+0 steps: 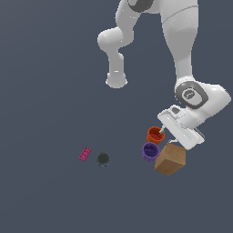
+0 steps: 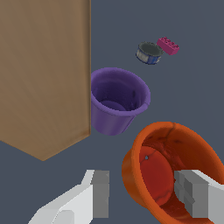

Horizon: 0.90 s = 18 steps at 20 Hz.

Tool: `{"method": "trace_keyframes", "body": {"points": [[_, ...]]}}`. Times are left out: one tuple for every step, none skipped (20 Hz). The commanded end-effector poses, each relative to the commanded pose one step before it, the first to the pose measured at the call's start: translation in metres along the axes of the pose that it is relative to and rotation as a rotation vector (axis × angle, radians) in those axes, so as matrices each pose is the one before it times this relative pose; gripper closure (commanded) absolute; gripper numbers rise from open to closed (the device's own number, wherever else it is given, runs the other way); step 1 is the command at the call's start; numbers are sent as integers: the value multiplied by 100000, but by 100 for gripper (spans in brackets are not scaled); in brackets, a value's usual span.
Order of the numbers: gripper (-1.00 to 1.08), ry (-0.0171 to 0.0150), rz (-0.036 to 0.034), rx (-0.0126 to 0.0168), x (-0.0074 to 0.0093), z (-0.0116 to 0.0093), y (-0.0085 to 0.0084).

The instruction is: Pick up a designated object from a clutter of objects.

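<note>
The designated object, an orange-red ribbed cup (image 1: 154,134) (image 2: 162,144), stands on the dark floor at the far end of the clutter of objects. My gripper (image 1: 164,133) (image 2: 146,194) is down at the cup and open. One finger (image 2: 101,192) stands just outside the cup wall with a small gap. The other finger (image 2: 192,197) shows in front of the cup's inside. The cup's far lower part is hidden behind the fingers.
A purple cup (image 1: 149,151) (image 2: 116,100) stands right beside the orange-red cup. A tan box (image 1: 170,159) (image 2: 43,74) sits close against the purple cup. A small round can with a dark top and a pink studded brick (image 1: 85,154) (image 2: 168,45) lie apart toward the exterior view's left.
</note>
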<state>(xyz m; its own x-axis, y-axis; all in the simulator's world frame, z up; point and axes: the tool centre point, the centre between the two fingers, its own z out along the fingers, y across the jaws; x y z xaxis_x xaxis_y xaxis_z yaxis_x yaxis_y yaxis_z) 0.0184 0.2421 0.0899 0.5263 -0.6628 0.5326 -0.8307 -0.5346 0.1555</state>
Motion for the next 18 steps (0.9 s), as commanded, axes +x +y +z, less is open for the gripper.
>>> {"method": "trace_keyframes", "body": {"points": [[-20, 11, 27, -50, 2, 342, 3], [-20, 35, 58, 14, 15, 285, 6], [-20, 0, 0, 0, -20, 384, -5], [-20, 55, 104, 22, 31, 446, 18], [-20, 0, 0, 0, -25, 468, 2], [-20, 36, 89, 15, 29, 367, 22], [-20, 0, 0, 0, -16, 297, 6], [-20, 0, 0, 0, -11, 212, 5], [-20, 0, 0, 0, -7, 127, 4], [-20, 0, 0, 0, -2, 42, 1], [108, 0, 0, 0, 0, 0, 0], [108, 0, 0, 0, 0, 0, 0], [108, 0, 0, 0, 0, 0, 0], [108, 0, 0, 0, 0, 0, 0], [108, 0, 0, 0, 0, 0, 0], [108, 0, 0, 0, 0, 0, 0], [108, 0, 0, 0, 0, 0, 0], [108, 0, 0, 0, 0, 0, 0]]}}
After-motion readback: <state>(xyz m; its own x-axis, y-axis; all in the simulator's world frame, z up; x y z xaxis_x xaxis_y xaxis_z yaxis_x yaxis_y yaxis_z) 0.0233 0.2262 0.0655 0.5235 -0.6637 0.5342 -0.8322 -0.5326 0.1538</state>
